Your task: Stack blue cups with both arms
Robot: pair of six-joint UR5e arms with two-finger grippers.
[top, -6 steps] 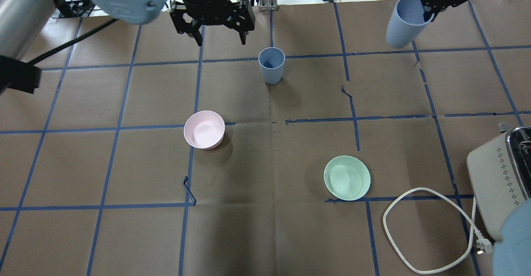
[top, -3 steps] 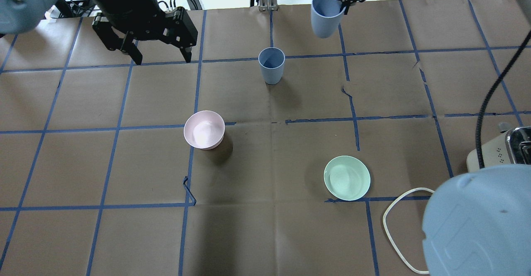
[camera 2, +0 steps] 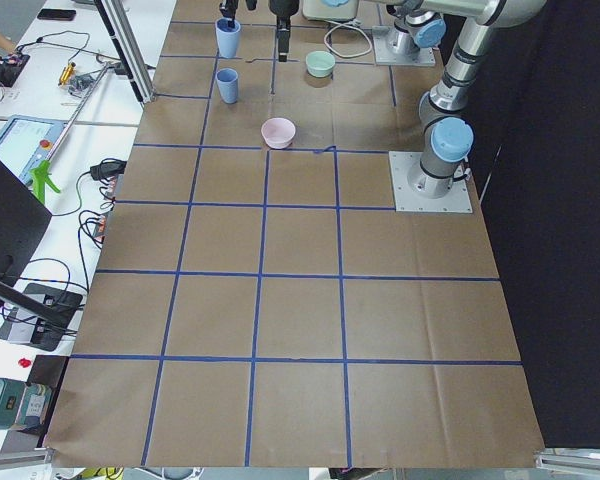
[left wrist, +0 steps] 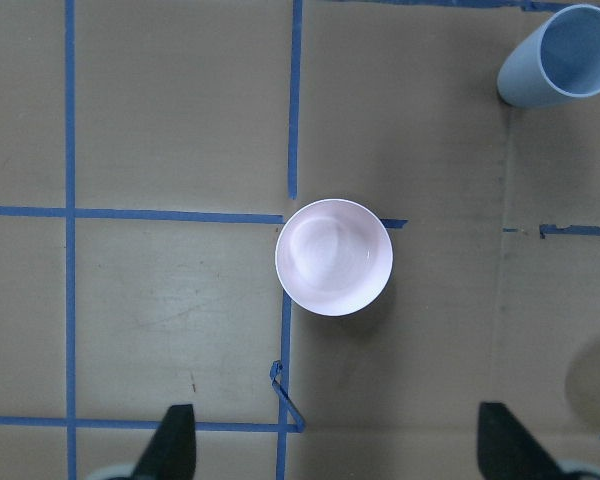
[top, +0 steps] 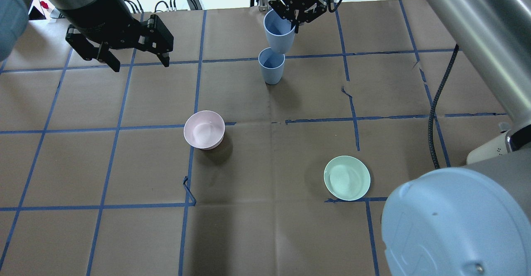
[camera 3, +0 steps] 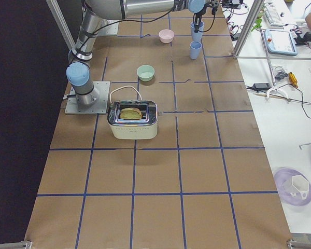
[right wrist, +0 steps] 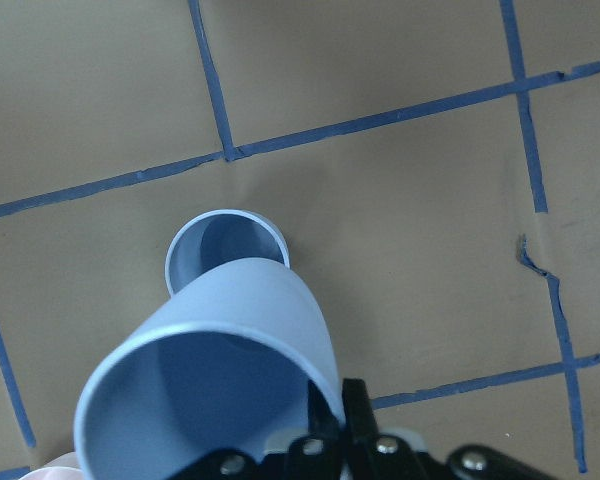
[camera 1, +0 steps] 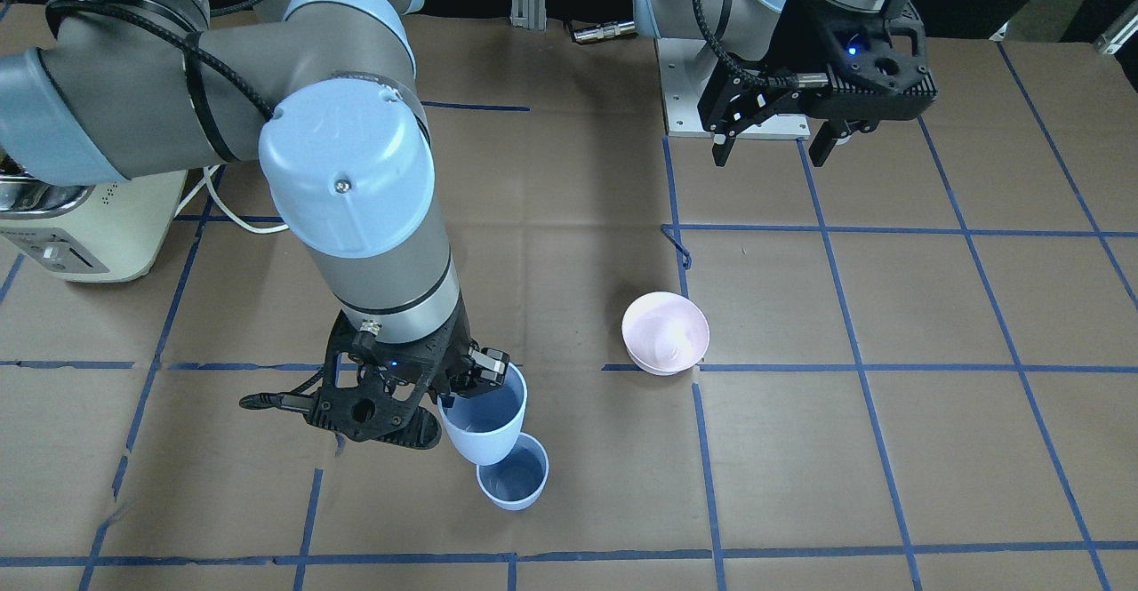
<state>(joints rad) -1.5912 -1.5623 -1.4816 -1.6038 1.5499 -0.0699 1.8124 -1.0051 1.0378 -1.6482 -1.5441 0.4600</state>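
Note:
One blue cup [top: 271, 66] stands upright on the table at the far middle; it also shows in the front view [camera 1: 513, 482]. My right gripper [top: 295, 20] is shut on the rim of the second blue cup [top: 279, 33] and holds it tilted, with its base just over the standing cup's rim. The right wrist view shows the held cup [right wrist: 220, 380] in front of the standing cup [right wrist: 215, 250]. I cannot tell if the two cups touch. My left gripper [top: 140, 63] is open and empty, in the air to the left of the cups.
A pale pink bowl [top: 204, 129] sits at middle left, below the left wrist camera [left wrist: 333, 257]. A mint-green bowl [top: 347, 178] sits at near right. A toaster [camera 1: 80, 218] with a white cable [camera 1: 222, 204] stands at the top view's right edge.
My right gripper carried its blue cup leftward from the far right to just over the standing cup. My left gripper moved left, away from the standing cup, and stayed open.

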